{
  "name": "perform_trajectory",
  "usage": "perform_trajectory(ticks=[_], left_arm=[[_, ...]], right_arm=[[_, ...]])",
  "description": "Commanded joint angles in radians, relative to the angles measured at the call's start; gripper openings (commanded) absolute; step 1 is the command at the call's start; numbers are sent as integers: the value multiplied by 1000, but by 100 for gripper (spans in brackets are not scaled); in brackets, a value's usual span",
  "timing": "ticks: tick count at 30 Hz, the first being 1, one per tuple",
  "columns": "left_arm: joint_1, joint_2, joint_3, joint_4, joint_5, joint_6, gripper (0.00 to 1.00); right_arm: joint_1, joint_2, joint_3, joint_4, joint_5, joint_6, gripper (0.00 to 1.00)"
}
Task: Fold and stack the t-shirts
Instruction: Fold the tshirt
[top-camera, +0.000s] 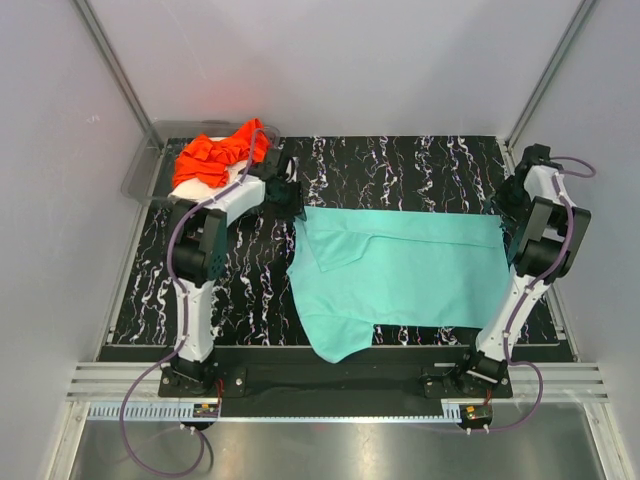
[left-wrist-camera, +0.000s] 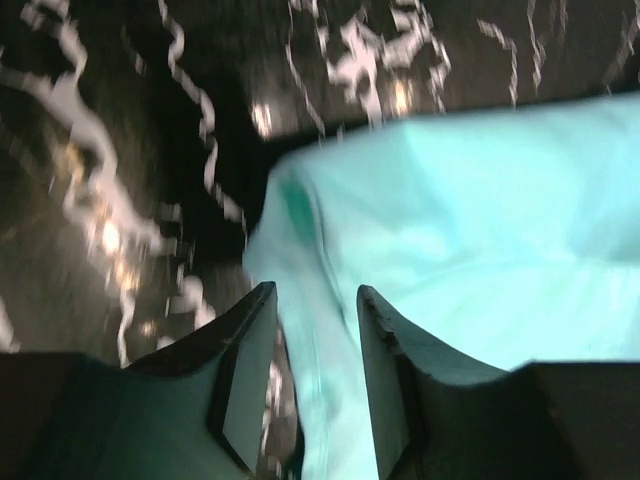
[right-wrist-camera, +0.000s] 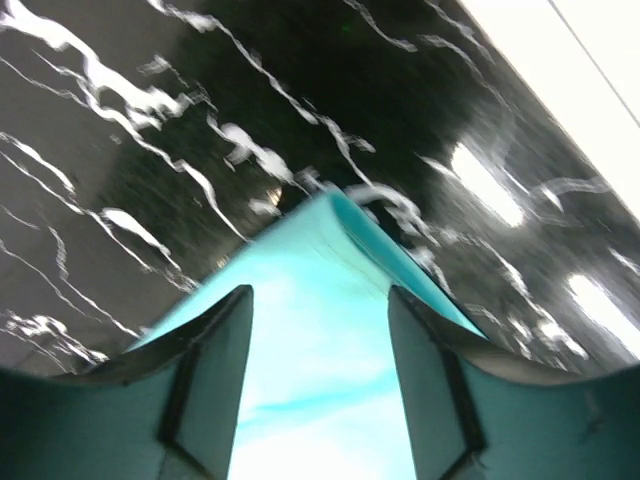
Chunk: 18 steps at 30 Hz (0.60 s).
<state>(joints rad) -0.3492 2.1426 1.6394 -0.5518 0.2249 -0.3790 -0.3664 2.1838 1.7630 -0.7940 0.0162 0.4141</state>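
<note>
Early stage: one shirt partly folded, nothing stacked.
Top view: the turquoise t-shirt (top-camera: 400, 275) lies spread across the middle of the counter (top-camera: 400, 165) with a flap turned over at its far-left part, so I judge further folds are needed. The orange t-shirt (top-camera: 215, 155) sits crumpled at the far-left corner. Left wrist: the left tool (left-wrist-camera: 315, 292) is parted astride the shirt's edge, pinching nothing. Right wrist: the right tool (right-wrist-camera: 320, 292) is parted over a shirt corner, gripping nothing.

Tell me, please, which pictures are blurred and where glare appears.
Top external view: sharp and evenly lit, the turquoise t-shirt crisp. Left wrist view: motion blur smears that shirt and the marbled tabletop, which shows small glare spots. Right wrist view: also blurred, with bright glare patches on the tabletop at right.
</note>
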Motion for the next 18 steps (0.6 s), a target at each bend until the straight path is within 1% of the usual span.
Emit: perform_trajectory(ticks=[1,3,6,7,10,13,14,17,18], left_arm=[[-33,-232,-73,-19,-44,55,43],[-53,-324,-151,-20,-50,61,44],[-89,-391,-229,-16,-39,42,45],[-112,-394,-242,-13,-35,40,47],[-149,-383,-269,7,-33,8,50],[-180,-352,-285,41,-62,-32,51],[-185,-342,-283,50,-81,-43,51],[-188,-284,-268,104,-102,-54,51],[-188,-265,-238,107,-110,-55,51]], right_arm=[[6,-148,35,-106,96,-23,65],[7,-192,-11,-108,81,-28,66],[23,-252,-74,-103,51,-34,68],[32,-272,-92,-99,41,-32,68],[88,-307,-160,-96,16,-21,70],[142,-347,-253,-68,11,2,71],[155,-357,-298,-62,7,8,71],[202,-358,-350,-48,16,11,71],[214,-355,-358,-41,16,9,71]])
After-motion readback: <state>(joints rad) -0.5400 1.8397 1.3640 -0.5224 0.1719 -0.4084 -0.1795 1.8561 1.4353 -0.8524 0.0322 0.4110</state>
